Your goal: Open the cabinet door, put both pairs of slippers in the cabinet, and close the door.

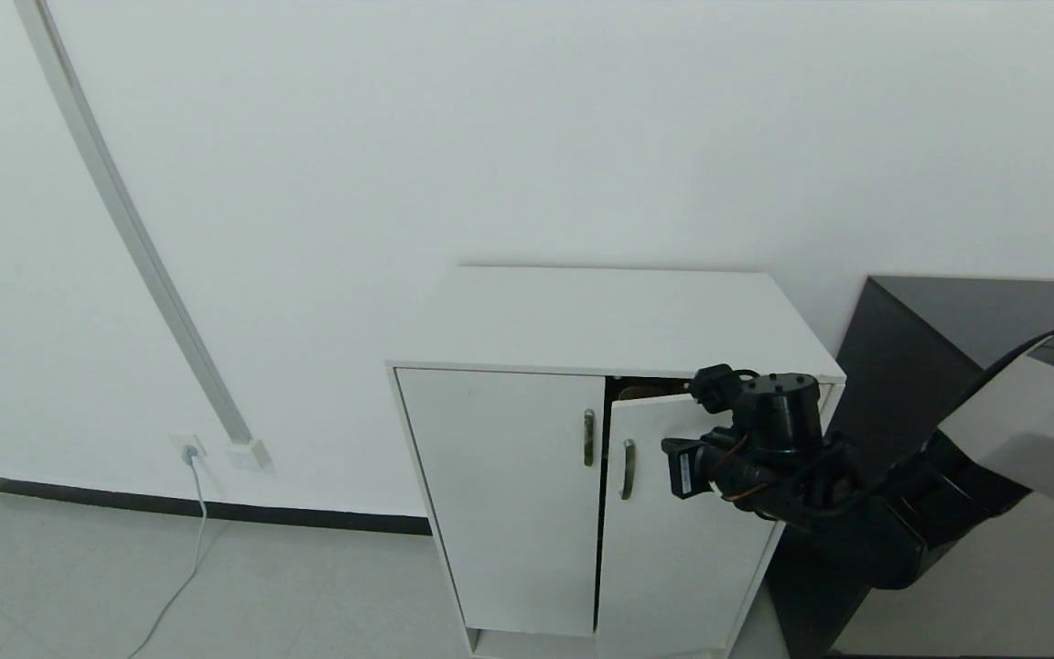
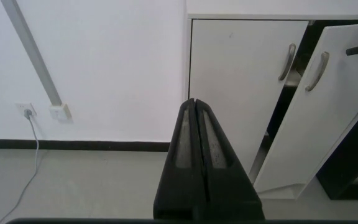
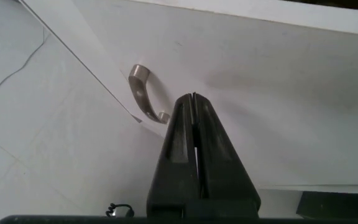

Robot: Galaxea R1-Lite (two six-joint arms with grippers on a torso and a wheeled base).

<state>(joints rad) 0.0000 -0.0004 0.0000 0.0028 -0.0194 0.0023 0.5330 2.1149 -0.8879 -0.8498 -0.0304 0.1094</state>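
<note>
Right pincer is clenched on nothing, tips at the outer face of the right door, just beside its handle; the door of the cabinet stands slightly ajar; left pincer, clenched empty too, hangs well apart; probably the closing step; next comes a steady push flush.

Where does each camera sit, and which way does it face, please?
Head view: on the robot's head, looking forward and down at the cabinet; the right arm shows at its ajar right door.
Left wrist view: on the left wrist, back from the cabinet, facing its front along the shut left claw.
Right wrist view: on the right wrist, close to the right door, looking along the shut right claw toward the door's handle.
Shared: all three show that handle; head and left wrist views also share the wall socket.
</note>
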